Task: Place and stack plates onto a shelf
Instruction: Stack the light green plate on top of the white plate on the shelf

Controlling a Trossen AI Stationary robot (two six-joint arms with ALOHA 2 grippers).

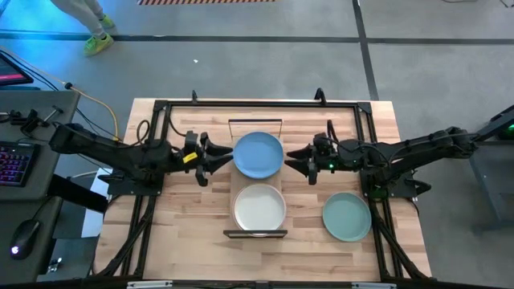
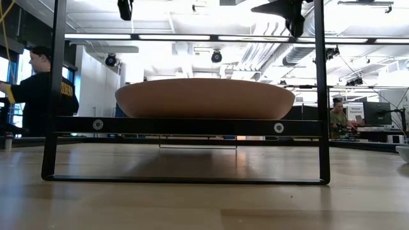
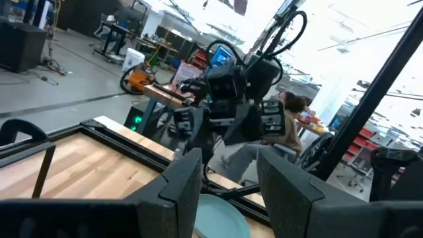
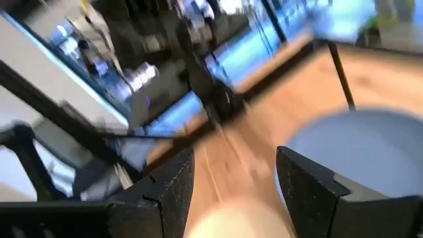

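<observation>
— Whitish plate (image 1: 259, 209) lies nearest us on the shelf (image 1: 259, 233), blue plate (image 1: 258, 155) behind it.
— We see the sage green plate (image 1: 347, 217) on the counter (image 1: 193, 225). Left claw (image 1: 215, 156) and right claw (image 1: 299, 158) flank the blue plate, both open, empty.

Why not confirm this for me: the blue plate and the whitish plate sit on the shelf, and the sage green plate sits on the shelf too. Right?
Wrong in one respect. The blue plate and the whitish plate do sit on the shelf, but the sage green plate lies on the tabletop beside the shelf, on the right arm's side. The high view shows it.
</observation>
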